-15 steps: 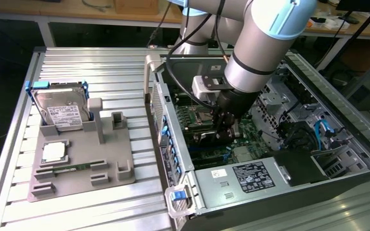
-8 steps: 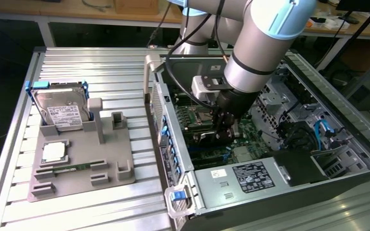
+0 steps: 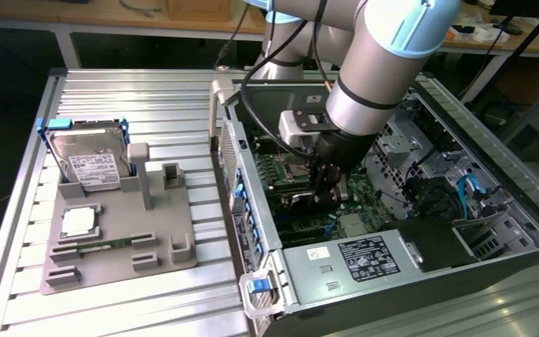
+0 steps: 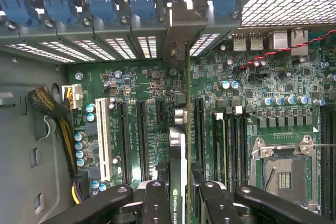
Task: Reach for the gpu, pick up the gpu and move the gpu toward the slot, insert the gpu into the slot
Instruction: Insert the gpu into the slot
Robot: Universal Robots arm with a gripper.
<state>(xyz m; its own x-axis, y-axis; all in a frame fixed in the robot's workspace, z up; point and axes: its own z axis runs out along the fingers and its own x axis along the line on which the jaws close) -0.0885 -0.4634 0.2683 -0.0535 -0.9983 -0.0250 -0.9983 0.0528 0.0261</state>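
Green motherboard (image 4: 157,80) is seen inside one open case (image 3: 235,151) — one gpu (image 4: 177,140) is clasped edge-on between the two fingers (image 4: 156,200) of the hand (image 4: 184,188), upright over the board. Just beside it, two long dark slots (image 4: 122,140) and one white slot (image 4: 102,140) are counted — whether the card is seated cannot be told.

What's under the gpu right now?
Green motherboard with long black connectors on both sides of the gpu, which the gripper grips. The slot directly beneath is covered by the card, so seating cannot be judged.
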